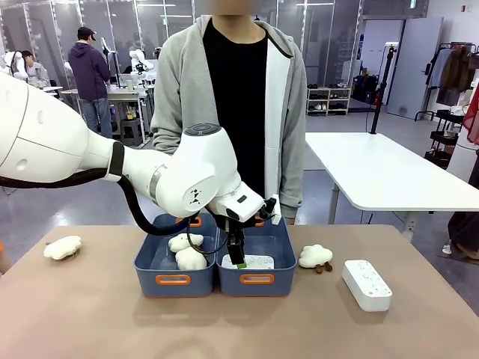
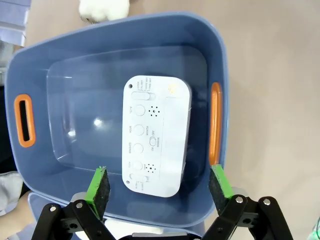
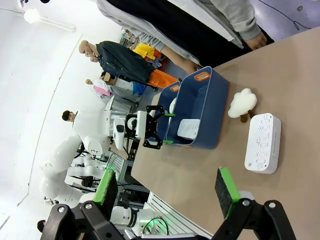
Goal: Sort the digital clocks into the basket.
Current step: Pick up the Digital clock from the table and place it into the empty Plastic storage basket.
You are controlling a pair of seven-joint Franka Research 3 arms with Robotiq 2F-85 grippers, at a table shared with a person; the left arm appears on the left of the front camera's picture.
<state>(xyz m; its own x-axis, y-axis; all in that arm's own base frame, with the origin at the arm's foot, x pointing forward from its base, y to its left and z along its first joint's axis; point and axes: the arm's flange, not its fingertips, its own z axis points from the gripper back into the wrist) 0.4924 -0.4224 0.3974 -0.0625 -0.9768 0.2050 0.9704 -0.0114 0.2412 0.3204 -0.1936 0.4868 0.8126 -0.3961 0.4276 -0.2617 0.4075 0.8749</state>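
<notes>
Left wrist view: the left gripper hangs over the basket with its jaws spread wide and nothing between the green pads. One digital clock lies flat on the basket floor, near the wall with the orange handle slot. Its upturned face carries a slide switch, a row of round buttons and two clusters of small holes. Each control has grey print beside it, but the print is too small to read, and no brand name can be made out.

In the front view these controls shrink to faint specks. That view adds the wider layout: the left gripper is low over the basket, and a twin bin touches the basket's side and holds two plush toys. The second clock lies on the table, well apart from the basket on the robot's right. A loose plush sits between it and the basket, and another plush lies far off at the left. A person stands behind the bins.

In the right wrist view the right gripper is released and holds nothing, raised above bare tabletop. Beyond it the second clock shows dotted marks on its face, though none can be read.
</notes>
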